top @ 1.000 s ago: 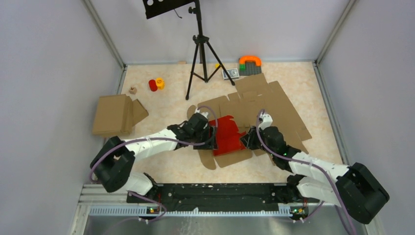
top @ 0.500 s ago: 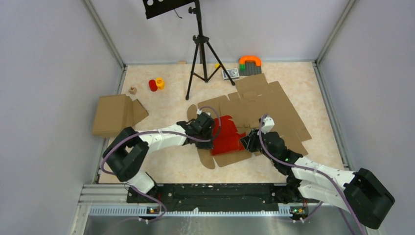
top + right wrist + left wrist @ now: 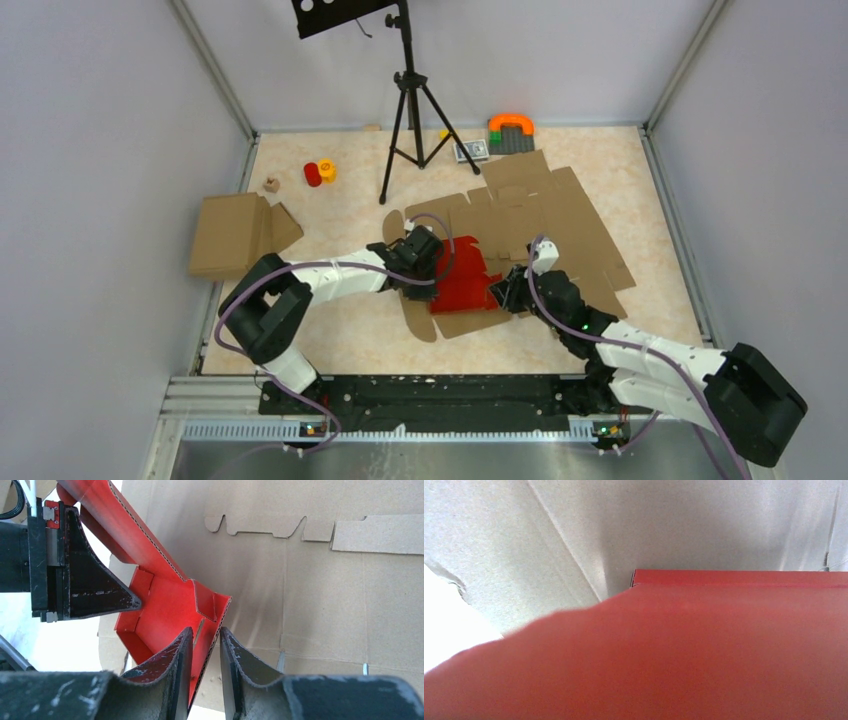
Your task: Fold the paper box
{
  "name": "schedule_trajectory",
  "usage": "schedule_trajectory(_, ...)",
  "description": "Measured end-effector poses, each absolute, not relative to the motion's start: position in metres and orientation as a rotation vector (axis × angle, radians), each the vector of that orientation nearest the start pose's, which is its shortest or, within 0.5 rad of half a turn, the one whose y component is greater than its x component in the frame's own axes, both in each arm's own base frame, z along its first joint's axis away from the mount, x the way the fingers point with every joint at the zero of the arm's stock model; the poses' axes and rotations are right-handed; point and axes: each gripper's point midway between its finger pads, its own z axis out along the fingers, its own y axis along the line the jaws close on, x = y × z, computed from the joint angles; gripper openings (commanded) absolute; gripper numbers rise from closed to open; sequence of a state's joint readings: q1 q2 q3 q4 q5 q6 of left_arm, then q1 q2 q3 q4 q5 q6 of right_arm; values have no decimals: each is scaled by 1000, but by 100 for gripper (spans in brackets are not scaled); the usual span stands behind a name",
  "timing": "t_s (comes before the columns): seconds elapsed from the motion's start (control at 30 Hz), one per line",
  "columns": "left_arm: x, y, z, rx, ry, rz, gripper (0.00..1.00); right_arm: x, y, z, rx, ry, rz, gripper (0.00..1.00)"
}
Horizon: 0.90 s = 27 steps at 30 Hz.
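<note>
The red paper box (image 3: pixel 466 284) lies partly folded on a big flat brown cardboard sheet (image 3: pixel 560 220). My left gripper (image 3: pixel 428 270) is at its left edge. In the left wrist view red card (image 3: pixel 684 655) fills the lower frame and hides the fingers. The right wrist view shows one left finger (image 3: pixel 85 580) beside a raised red flap (image 3: pixel 135 535). My right gripper (image 3: pixel 503 293) is at the box's right side. Its jaws (image 3: pixel 206 630) stand a little apart astride the box's upright right wall (image 3: pixel 220 610), with a gap on the outer side.
A folded brown cardboard box (image 3: pixel 235 235) lies at the left. A black tripod (image 3: pixel 405 110) stands behind the work area. Small red and yellow items (image 3: pixel 320 172), a little cube (image 3: pixel 271 184) and toy blocks (image 3: pixel 510 132) sit along the back. Grey walls enclose the table.
My left gripper has closed and pushed in against the box's left edge, its elbow swinging right. My right gripper has crept slightly left and kept the same jaw gap.
</note>
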<state>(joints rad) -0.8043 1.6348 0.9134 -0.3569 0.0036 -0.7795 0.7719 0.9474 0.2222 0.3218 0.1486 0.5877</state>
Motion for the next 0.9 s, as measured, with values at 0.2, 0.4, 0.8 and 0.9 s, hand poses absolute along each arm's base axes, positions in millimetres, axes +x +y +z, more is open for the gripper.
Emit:
schedule_trajectory(0.2, 227, -267, 27, 36, 2743, -420, 12, 221, 213, 85, -89, 2026, 745, 26)
schedule_trajectory(0.4, 229, -254, 27, 56, 2744, -322, 7, 218, 211, 84, -74, 2025, 756, 30)
schedule_trajectory(0.8, 236, -247, 34, 108, 2722, -251, 8, 211, 202, 66, -42, 2100, 717, 53)
schedule_trajectory(0.9, 236, -246, 34, 123, 2720, -242, 6, 209, 198, 62, -22, 2122, 704, 52)
